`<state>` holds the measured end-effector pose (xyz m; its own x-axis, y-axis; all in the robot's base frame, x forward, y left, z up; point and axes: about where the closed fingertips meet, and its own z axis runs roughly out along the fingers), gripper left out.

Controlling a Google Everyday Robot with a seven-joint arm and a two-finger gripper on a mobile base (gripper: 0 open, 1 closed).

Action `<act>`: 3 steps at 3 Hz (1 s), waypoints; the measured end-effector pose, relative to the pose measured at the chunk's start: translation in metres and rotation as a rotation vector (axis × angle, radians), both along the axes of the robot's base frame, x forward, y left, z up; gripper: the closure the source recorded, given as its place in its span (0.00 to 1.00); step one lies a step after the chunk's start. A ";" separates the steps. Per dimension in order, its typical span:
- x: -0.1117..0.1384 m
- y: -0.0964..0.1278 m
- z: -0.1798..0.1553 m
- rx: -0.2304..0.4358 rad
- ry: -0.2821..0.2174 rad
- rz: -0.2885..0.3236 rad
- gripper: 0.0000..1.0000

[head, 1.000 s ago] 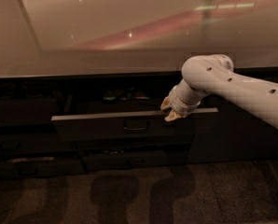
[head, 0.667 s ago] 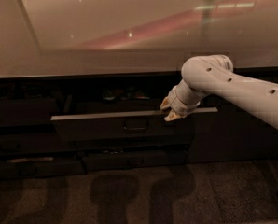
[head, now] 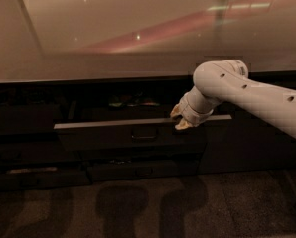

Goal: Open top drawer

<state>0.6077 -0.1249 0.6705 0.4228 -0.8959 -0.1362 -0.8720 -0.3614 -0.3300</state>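
The top drawer (head: 113, 139) stands pulled partway out of the dark cabinet run below the pale countertop (head: 88, 43). Its upper edge catches the light as a thin pale line, and its small loop handle (head: 144, 133) sits at the middle of the front. The white arm (head: 252, 95) reaches in from the right. Its gripper (head: 179, 119) is at the drawer's top edge, just right of the handle (how wide it stands, or whether it has hold of that edge, I cannot tell). A few dim, coloured things (head: 133, 102) lie inside the drawer. A shallower drawer (head: 143, 171) sits below, shut.
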 end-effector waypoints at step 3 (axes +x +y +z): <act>0.001 0.003 0.015 0.000 -0.005 -0.005 1.00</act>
